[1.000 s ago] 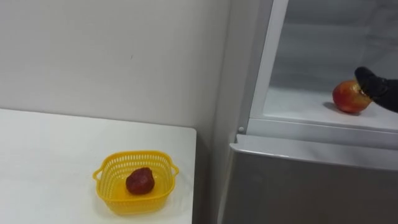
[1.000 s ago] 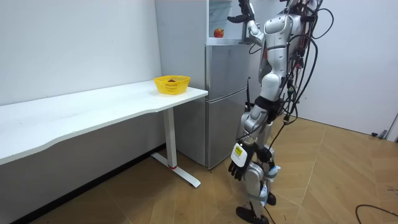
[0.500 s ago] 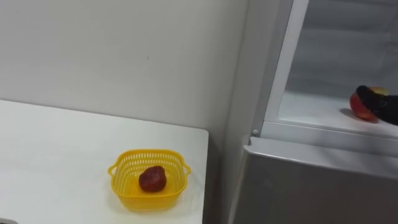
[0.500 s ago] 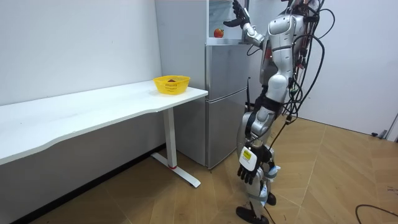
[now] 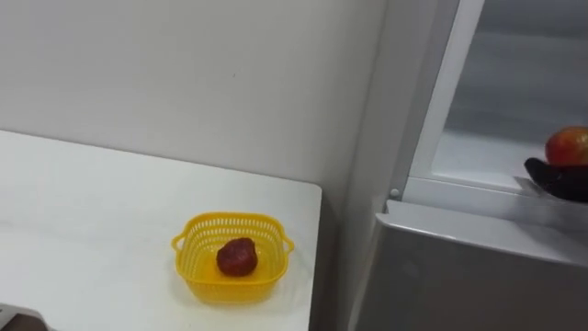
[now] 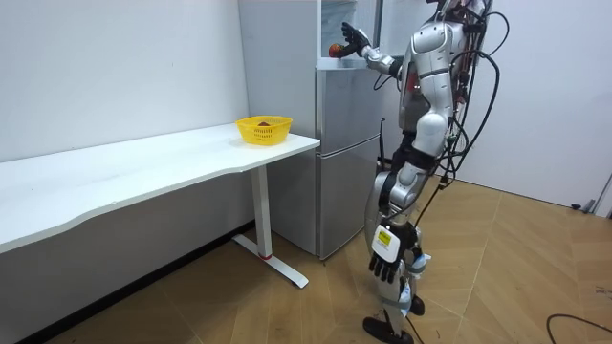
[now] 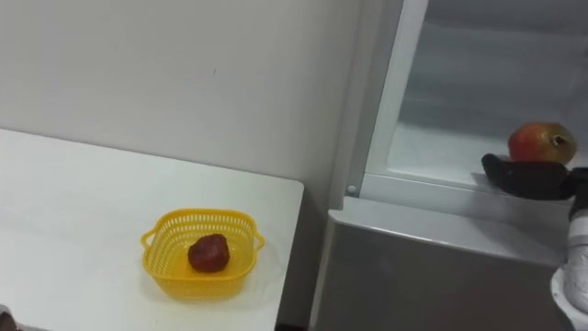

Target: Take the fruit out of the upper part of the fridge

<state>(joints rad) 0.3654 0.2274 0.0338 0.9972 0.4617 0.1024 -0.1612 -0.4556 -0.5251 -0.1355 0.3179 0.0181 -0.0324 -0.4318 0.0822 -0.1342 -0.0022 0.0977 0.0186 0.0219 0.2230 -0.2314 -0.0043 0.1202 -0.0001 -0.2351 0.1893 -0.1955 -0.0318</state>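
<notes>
A red-yellow round fruit (image 7: 542, 142) sits at the front of the open upper fridge compartment (image 7: 432, 152). My right hand (image 7: 528, 176) comes in from the right and lies low against the fruit's near side, hiding its underside; whether it holds the fruit is unclear. In the room view I stand facing the fridge (image 6: 344, 143) with that arm raised to the fruit (image 6: 335, 49). My left hand (image 6: 385, 268) hangs beside my leg, fingers relaxed.
A yellow basket (image 7: 197, 219) with a dark red fruit (image 7: 209, 252) stands on the white table (image 7: 73, 211), near the corner beside the fridge. The closed grey lower fridge door (image 7: 413, 276) is just below the open compartment. A white wall runs behind the table.
My view has swung left, so everything sits further right. The right hand has come down from the fruit's upper right to low in front of it. The left arm hangs lower.
</notes>
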